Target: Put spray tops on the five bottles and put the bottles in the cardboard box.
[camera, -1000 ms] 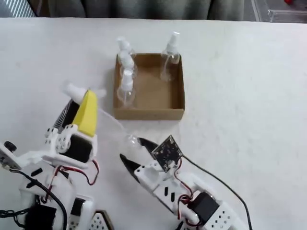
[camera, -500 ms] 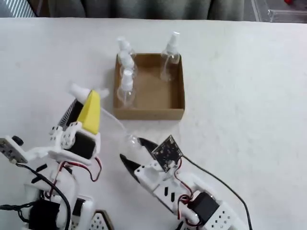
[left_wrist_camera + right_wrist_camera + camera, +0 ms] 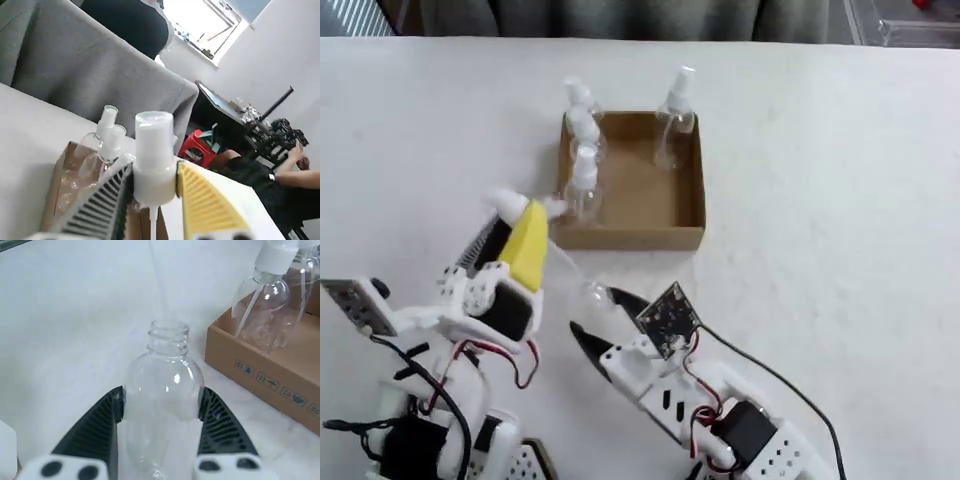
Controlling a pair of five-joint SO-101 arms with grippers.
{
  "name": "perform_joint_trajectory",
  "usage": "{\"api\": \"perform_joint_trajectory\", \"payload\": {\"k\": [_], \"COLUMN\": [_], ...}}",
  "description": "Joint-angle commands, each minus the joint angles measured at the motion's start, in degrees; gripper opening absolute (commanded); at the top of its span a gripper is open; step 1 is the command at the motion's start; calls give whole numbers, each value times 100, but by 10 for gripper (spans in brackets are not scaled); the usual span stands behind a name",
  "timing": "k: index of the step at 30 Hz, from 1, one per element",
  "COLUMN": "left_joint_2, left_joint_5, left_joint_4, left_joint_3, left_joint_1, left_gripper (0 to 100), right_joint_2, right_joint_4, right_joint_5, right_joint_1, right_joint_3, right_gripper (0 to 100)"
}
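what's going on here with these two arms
The left gripper holds a spray top, its thin tube angled down at the open neck of a clear bottle. The right gripper grips that bottle in front of the cardboard box. Four bottles with tops on already stand in the box.

Edge cuts off the open bottle at its base, the spray top at its tube

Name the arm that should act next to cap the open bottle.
Left, most likely. The left gripper holds the spray top, its tube angled toward the open neck of the bottle. The right gripper clamps that bottle and need only steady it.
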Motion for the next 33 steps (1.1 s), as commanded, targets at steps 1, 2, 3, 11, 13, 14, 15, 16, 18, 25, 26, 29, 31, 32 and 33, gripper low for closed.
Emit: {"api": "perform_joint_trajectory", "payload": {"k": [1,2,3,11,13,14,15,16,18,25,26,29,31,32,33], "left_joint_2": [48,48,48,48,31,31,31,31,31,31,31,31,31,31,31], "left_joint_5": [-44,-53,-53,-686,-695,-695,-695,-695,-695,-1029,-1152,-1257,-1292,-1301,-1310], "left_joint_4": [53,53,53,0,0,0,9,9,35,290,387,475,475,484,492], "left_joint_3": [-26,-26,-26,308,316,325,334,334,334,343,343,343,343,343,343], "left_joint_1": [277,251,224,259,268,268,268,268,268,664,831,1051,1059,1059,1059], "left_gripper": [20,20,20,20,20,20,20,20,20,20,20,20,20,20,20], "right_joint_2": [-84,-84,-84,-92,-92,-92,-92,-92,-92,-92,-92,-92,-92,-92,-92], "right_joint_4": [4,4,4,4,4,4,4,4,4,4,13,13,13,13,13], "right_joint_5": [9,9,9,18,105,229,334,404,422,431,431,431,431,431,431], "right_joint_1": [-22,-22,-22,-13,-13,-13,22,75,180,189,189,189,198,198,198], "right_joint_3": [53,53,53,53,53,53,53,53,53,53,53,53,53,53,53], "right_gripper": [16,16,16,16,16,16,16,16,16,16,16,16,16,16,16]}}
